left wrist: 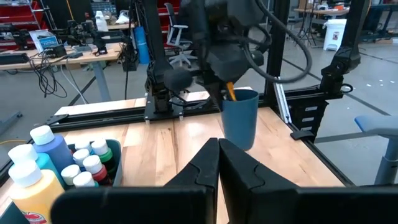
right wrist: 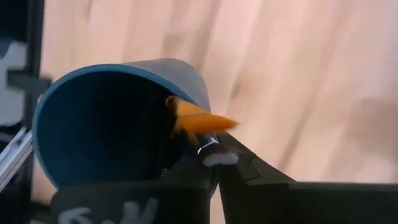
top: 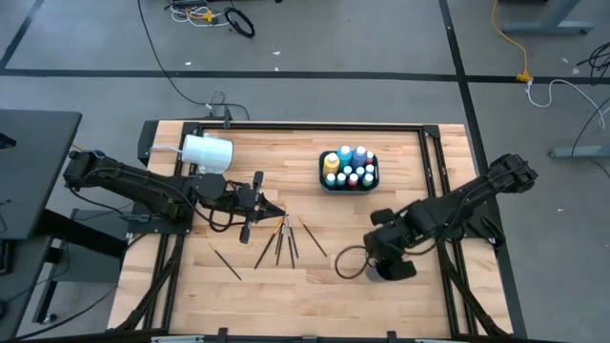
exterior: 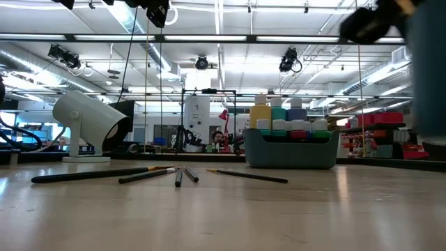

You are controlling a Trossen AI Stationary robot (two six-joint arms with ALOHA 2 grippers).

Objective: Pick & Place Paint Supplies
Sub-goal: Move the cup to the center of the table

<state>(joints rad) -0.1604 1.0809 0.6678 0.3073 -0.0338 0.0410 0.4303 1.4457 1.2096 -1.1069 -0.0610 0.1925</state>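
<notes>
A blue cup [right wrist: 106,118] hangs upright in the air near the table's right front [top: 398,272]. A brush with an orange end [right wrist: 196,119] sticks out at its rim [left wrist: 230,92]. My right gripper [right wrist: 216,167] points down over the cup, shut, its tips beside the brush's silver ferrule [right wrist: 214,155]. Several dark-handled brushes [top: 279,238] lie flat mid-table. Small paint bottles stand in a dark tray [top: 349,170]. My left gripper [top: 276,210] hangs level and shut above the brushes, holding nothing. My right gripper's shut fingertips stand right at the brush's silver ferrule [right wrist: 214,155], coming from above over the cup's rim. Whether they pinch or touch it, I cannot tell. The brush's lower part is hidden inside the cup.
A large white lamp stands at the far left. A black cable loop [top: 348,262] hangs from my right arm left of the blue cup. One brush [top: 227,264] lies apart at the front left. Black rails [top: 434,143] frame the table.
</notes>
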